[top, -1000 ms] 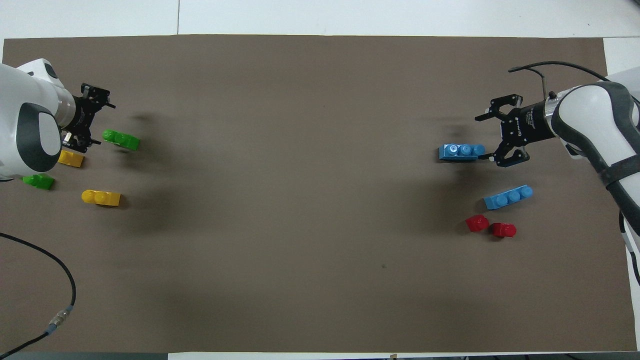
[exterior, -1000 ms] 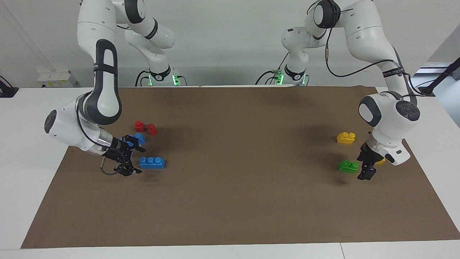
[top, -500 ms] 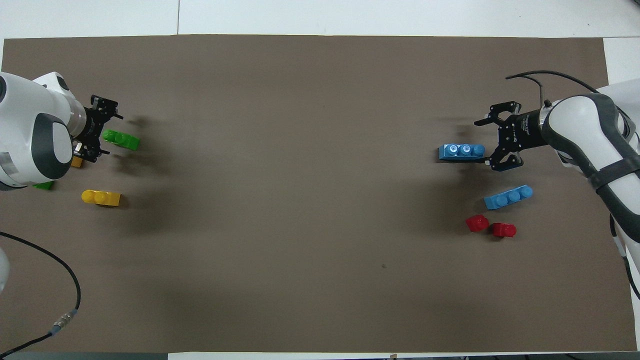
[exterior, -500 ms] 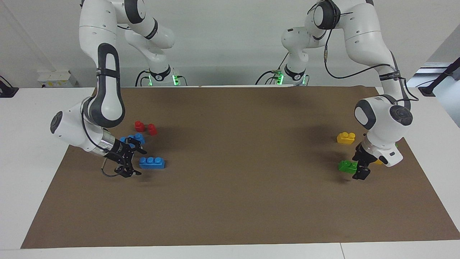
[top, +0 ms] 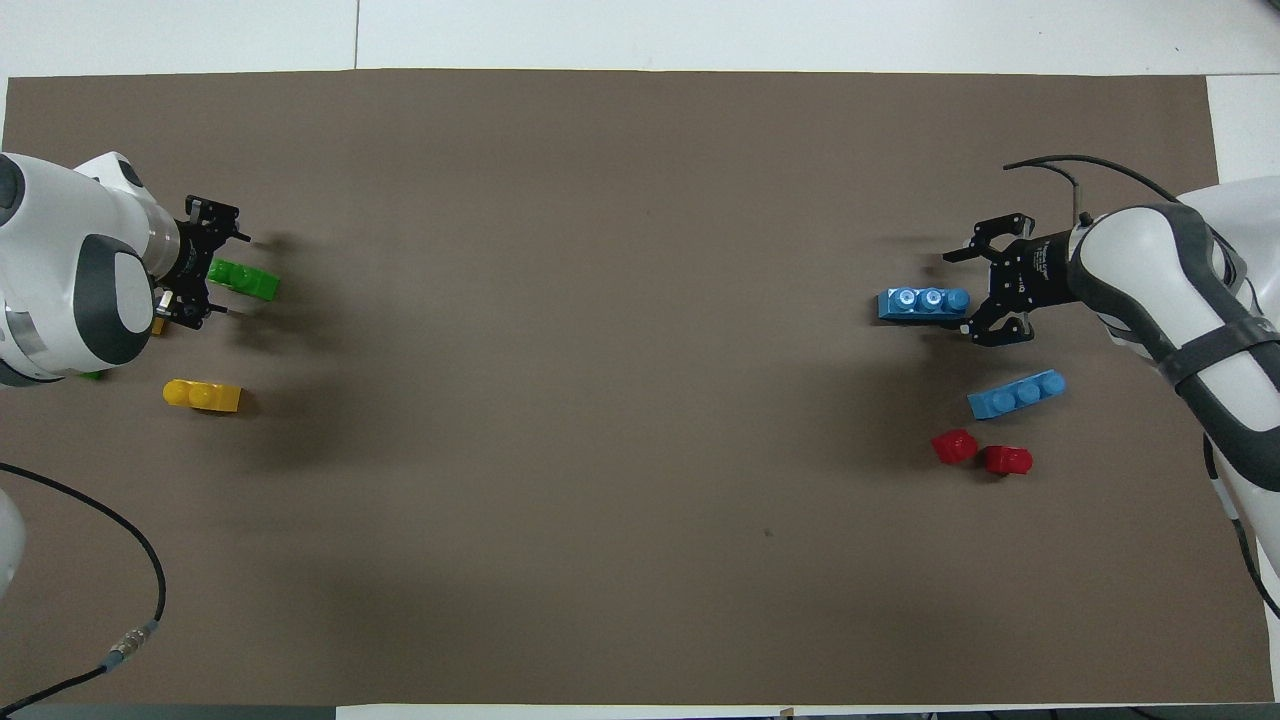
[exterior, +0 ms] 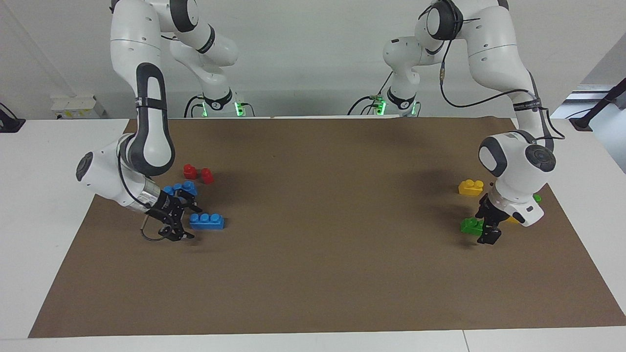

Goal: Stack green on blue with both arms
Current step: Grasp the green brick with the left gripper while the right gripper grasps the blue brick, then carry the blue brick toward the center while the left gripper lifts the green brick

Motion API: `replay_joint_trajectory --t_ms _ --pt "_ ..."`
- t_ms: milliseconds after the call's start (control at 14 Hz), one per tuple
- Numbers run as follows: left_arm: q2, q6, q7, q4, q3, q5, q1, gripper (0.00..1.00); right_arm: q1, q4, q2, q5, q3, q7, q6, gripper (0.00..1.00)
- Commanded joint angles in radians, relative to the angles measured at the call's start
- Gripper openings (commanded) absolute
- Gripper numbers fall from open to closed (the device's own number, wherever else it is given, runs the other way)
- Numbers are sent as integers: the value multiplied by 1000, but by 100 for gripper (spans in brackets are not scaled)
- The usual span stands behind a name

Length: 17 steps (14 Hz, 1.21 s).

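Both grippers have crept closer to their bricks, the left gripper [exterior: 487, 226] now with fingers spread wide around one end of the green brick [exterior: 471, 226] on the brown mat [exterior: 318, 274], the right gripper [exterior: 180, 216] equally wide at the end of the blue brick [exterior: 207, 221]

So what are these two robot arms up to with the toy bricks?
Each arm is going for one brick. The left claw, open, is closing in around a green brick on the brown mat. The right claw, also open, sits at the end of a blue brick. Nothing is lifted or stacked yet.
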Motion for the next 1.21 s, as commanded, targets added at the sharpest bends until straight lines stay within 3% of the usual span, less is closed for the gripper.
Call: replay_joint_trajectory --t_ms 0,214,357,429,500,643,786,929,1143 --pt "-17 -3 -6 -14 -1 -17 3 100 4 -49 -23 24 4 2 49 72" --pt "-17 -1 -5 -15 -1 -17 3 98 2 -52 -25 25 4 2 49 42" --pt "-17 3 -5 -15 0 -17 3 90 -5 -52 -25 25 4 -2 46 22" --pt "-17 8 -5 -17 -1 -19 4 79 -11 -47 -25 25 4 -4 42 14" --pt "-17 11 -5 -15 -1 -19 4 57 -19 -36 -25 25 5 -13 31 2" --pt "-17 16 -6 -15 -1 -20 6 0 -30 48 -17 24 5 -21 -39 0" --pt "-17 17 -3 -12 -1 -19 4 0 -4 143 -13 44 11 -5 -78 0" --pt "-16 14 0 -6 -1 -19 0 0 103 200 -7 98 16 50 -52 0" --pt "-32 -20 0 16 -4 -19 -3 0 275 232 12 82 13 152 84 0"
